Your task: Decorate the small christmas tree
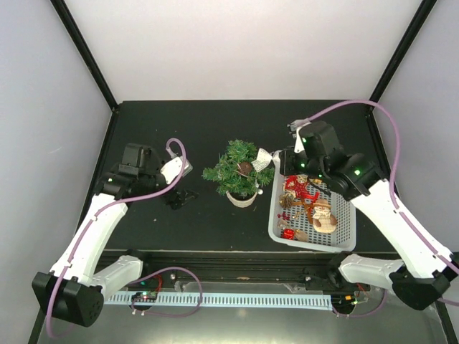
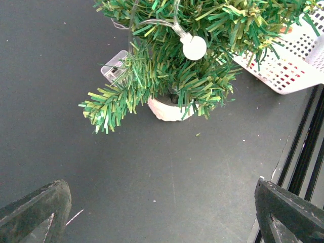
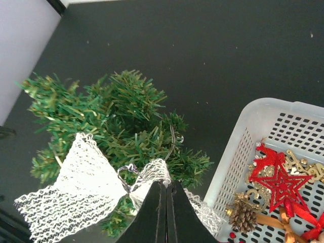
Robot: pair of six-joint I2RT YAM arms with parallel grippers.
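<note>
Right fingers clenched on one wing of a white lace bow, left fingers gaping empty, and the small christmas tree stands just beside the basket: light, springy-branched, tippy, so I'd steady it by the pot.

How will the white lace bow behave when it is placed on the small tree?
Probably floppy: the lace bow is thin open mesh, pinched at one wing by the right claw. Likely very light, so it may catch on needles of the small christmas tree rather than slide.
</note>
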